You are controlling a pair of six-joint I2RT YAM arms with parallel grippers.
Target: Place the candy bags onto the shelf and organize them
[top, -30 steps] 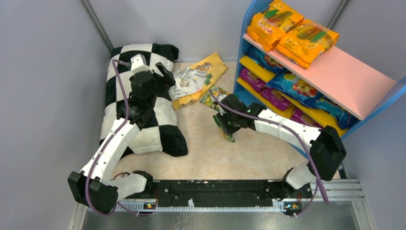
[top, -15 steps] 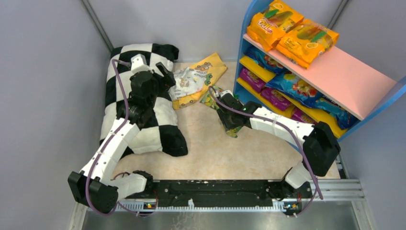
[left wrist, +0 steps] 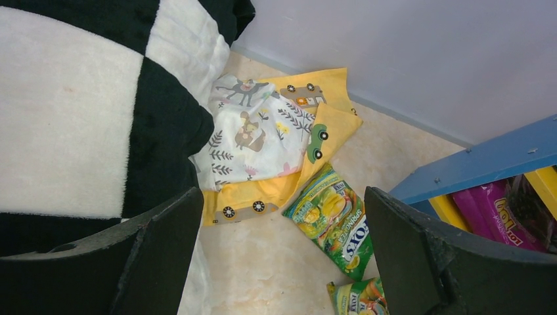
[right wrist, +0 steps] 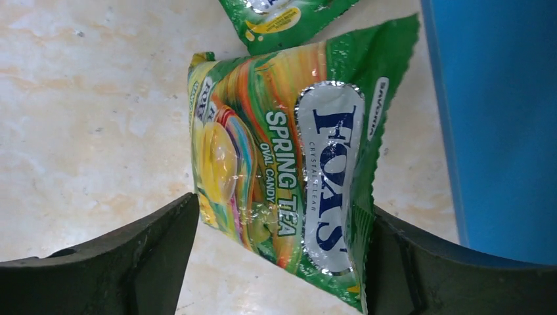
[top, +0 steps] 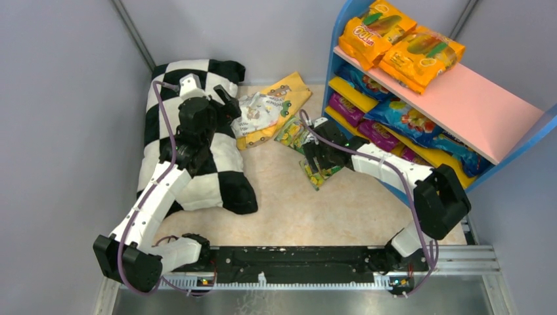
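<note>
Hands both wide, empty: left hand (left wrist: 282, 197) hovering, my right hand (right wrist: 281, 210) straddling glossy green plastic candy bag (right wrist: 289, 151), likely for a pick; blue-framed shelf (right wrist: 492, 118) at 3 o'clock.

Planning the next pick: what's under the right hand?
Under the right hand, fingers open, a green candy bag lies on the beige tabletop. Anything beneath the bag is covered.

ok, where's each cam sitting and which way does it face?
Top external: above and behind the bases, looking down; both arms, left end effector, right end effector, checkered pillow, shelf.
Left wrist: over the pillow, facing forward and down at patterned cloth; own open fingers.
Right wrist: facing down at a green candy bag; own open fingers.
Shared: both wrist views show that bag and a second green bag.
</note>
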